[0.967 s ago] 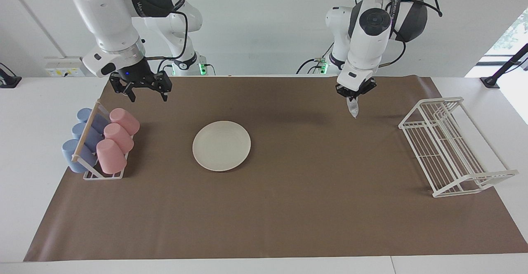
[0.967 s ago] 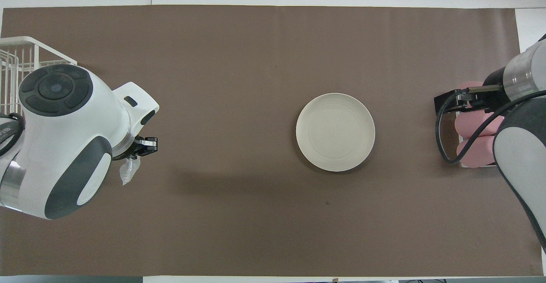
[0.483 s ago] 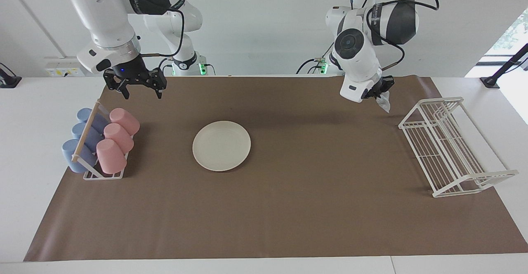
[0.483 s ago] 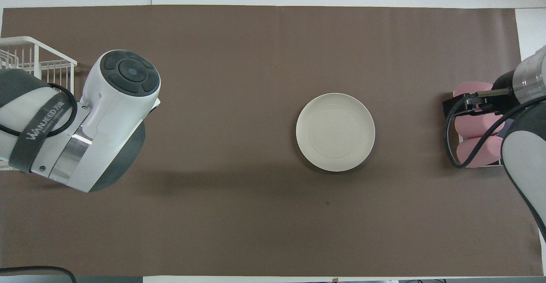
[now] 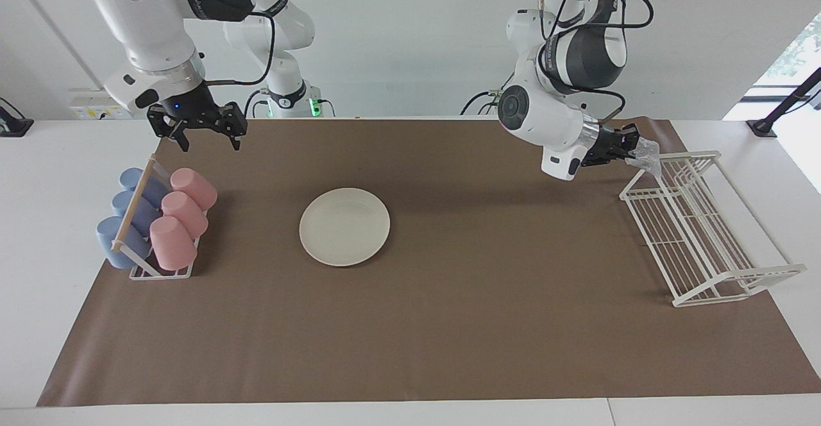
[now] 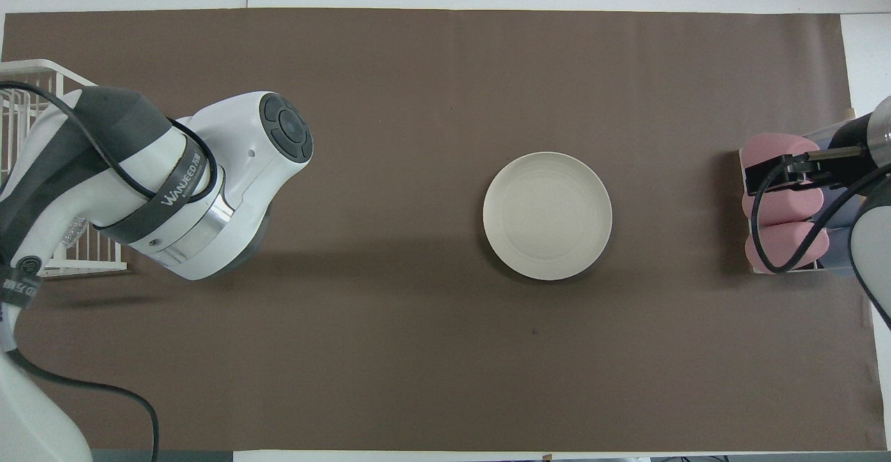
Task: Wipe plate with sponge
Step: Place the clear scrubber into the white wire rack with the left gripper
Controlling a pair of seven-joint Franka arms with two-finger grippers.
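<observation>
Plate (image 5: 344, 226) round and cream-white with faint rings, flat on brown mat (image 5: 449, 323) mid-counter, sponge (image 5: 646, 154) a crumpled silvery mesh wad pinched in closed left tool (image 5: 632, 145) over white rack (image 5: 699, 233), right tool (image 5: 205, 138) open above cups (image 5: 173, 217)

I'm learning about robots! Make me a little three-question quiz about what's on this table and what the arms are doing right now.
1. True or false: the sponge is lying on the plate.
2. Which tool holds the sponge? A) the left tool B) the right tool
3. Fill in: the sponge is being held over the end of the white wire ____.

Key:
1. False. The plate is bare, and the sponge is up in the air.
2. A. The left tool is shut on it. The right tool is open, hanging over the mat near the cup holder.
3. rack
</observation>
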